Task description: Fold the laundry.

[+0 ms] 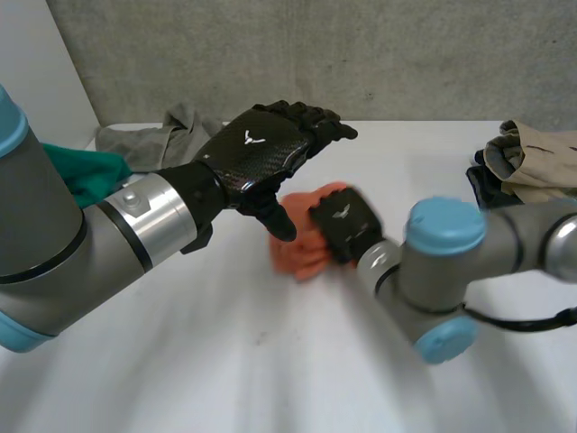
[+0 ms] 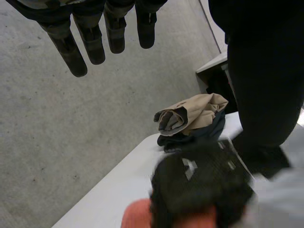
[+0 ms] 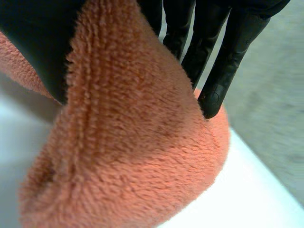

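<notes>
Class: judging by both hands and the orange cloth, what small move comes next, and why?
Probably lower the left hand onto the free side of the orange cloth: the right hand pinches the bunched cloth, while the left hovers open above it, holding nothing.

Front: the table [image 1: 225, 361] is bare, wide room for either arm.
Centre: orange cloth [image 1: 297, 253] bunched, pinched by the right hand [image 1: 343, 225]; left hand [image 1: 257, 149] hovers straight-fingered well above.
Back left: grey heap [image 1: 171, 133] and green cloth [image 1: 95, 176] crowd the corner.
Back right: beige-and-dark pile [image 1: 532, 161] at the edge.
Back middle: open strip between the piles.
</notes>
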`<state>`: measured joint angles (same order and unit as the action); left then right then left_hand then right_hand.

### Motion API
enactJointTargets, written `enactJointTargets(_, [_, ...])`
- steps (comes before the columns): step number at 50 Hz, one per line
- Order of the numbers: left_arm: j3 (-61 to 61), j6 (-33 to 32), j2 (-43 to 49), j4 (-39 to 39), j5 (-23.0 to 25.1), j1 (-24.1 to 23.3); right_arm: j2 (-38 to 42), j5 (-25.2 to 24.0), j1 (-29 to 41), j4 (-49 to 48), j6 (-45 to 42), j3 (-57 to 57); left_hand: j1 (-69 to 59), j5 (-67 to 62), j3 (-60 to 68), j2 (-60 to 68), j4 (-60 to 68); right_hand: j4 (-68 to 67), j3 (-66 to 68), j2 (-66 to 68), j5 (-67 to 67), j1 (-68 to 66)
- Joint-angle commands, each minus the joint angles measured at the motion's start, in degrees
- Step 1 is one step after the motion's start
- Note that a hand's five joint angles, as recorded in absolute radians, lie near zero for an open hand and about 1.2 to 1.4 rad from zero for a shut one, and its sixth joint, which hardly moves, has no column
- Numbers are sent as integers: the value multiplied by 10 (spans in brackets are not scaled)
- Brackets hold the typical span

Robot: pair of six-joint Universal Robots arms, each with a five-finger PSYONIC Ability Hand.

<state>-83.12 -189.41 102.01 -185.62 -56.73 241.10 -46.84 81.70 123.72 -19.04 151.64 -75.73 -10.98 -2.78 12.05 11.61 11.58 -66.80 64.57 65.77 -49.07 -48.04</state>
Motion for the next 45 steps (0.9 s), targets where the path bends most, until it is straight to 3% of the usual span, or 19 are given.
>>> enactJointTargets(1, [0,1,-7,-1,0,8,-56,-47,-107,1,-57,68,-11,7,0,5,5,-132,154,142,-209,-320])
enactJointTargets(5, [0,2,-10,-1,0,13,-69,-91,-161,-3,-49,145,-12,5,2,6,6,-132,154,142,-209,-320])
enactJointTargets(11, [0,3,-11,-1,0,14,-58,-116,-255,-4,-21,258,-13,5,2,6,7,-132,154,142,-209,-320])
enactJointTargets(19, [-1,3,-10,-2,0,14,27,-201,-372,-34,31,354,-13,5,2,6,7,-132,154,142,-209,-320])
enactJointTargets(26, [-2,2,-8,-2,0,14,106,-287,-444,-149,47,327,-13,5,2,6,7,-132,154,142,-209,-320])
enactJointTargets(32, [-8,-1,-5,-2,0,14,157,-342,-507,-244,122,264,-14,4,4,8,8,-132,154,142,-209,-320])
enactJointTargets(40, [-12,-1,-4,-2,-4,14,154,-427,-570,-303,167,173,-16,2,5,10,10,-132,154,142,-209,-320])
enactJointTargets(45, [-13,-1,-7,-3,-8,14,150,-441,-584,-312,185,168,-16,2,5,10,10,-132,154,142,-209,-320])
